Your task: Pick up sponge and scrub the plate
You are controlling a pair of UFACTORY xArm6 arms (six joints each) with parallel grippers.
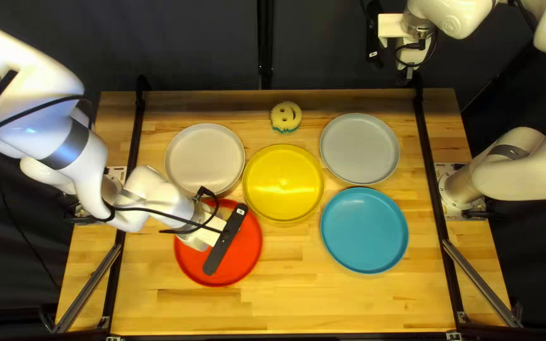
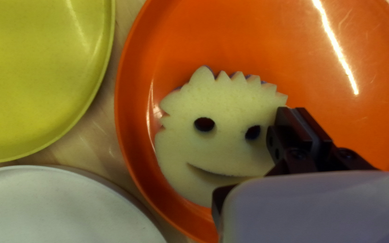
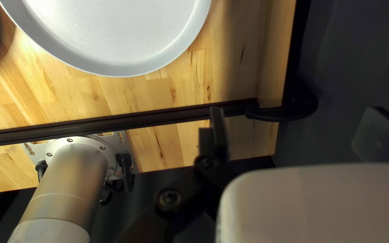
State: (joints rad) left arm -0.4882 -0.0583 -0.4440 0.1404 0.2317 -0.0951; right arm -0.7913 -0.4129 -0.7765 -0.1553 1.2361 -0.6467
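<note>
Since our left claw [image 2: 299, 114] looks closed on one edge of the sponge [image 2: 221, 150], inside the red plate [image 2: 248, 40], that arm should scrub. Sponge bulk sits to one side of it, toward the yellow plate [image 2: 37, 76]; no clear long axis. Right claw [image 1: 409, 78] well apart, state: open and empty.

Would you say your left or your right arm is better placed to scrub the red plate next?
Left, I'd judge: my left claw is at the edge of the sponge in the red plate. The right arm is raised well away from both.
</note>
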